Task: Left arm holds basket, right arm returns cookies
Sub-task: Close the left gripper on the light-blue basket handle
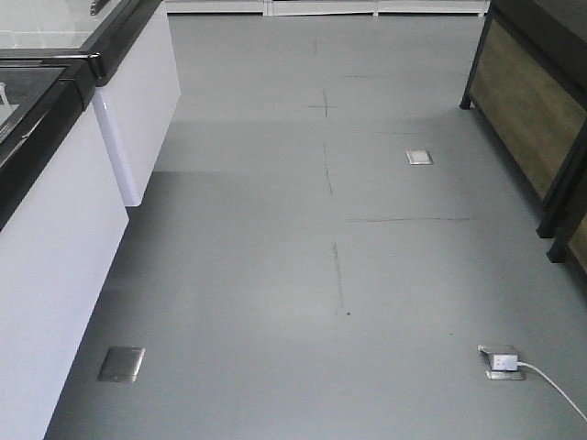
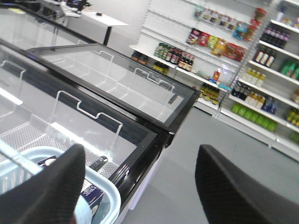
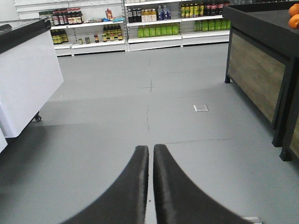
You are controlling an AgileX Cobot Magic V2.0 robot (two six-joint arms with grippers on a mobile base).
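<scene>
Grey floor (image 1: 275, 275) lies open between freezer (image 1: 55, 229) and counter (image 1: 527, 101); right hand (image 3: 150, 151) closed.

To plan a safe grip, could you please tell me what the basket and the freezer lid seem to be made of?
The basket looks like smooth pale blue plastic, its rim slightly glossy. The freezer lid seems clear glass, reflective, in a black frame.

Basket (image 2: 108, 190): light blue. Floor (image 1: 275, 293): plain grey. Freezer (image 1: 55, 275): white, black rim. Stand (image 1: 527, 101): black frame, wood-grain panel.
</scene>
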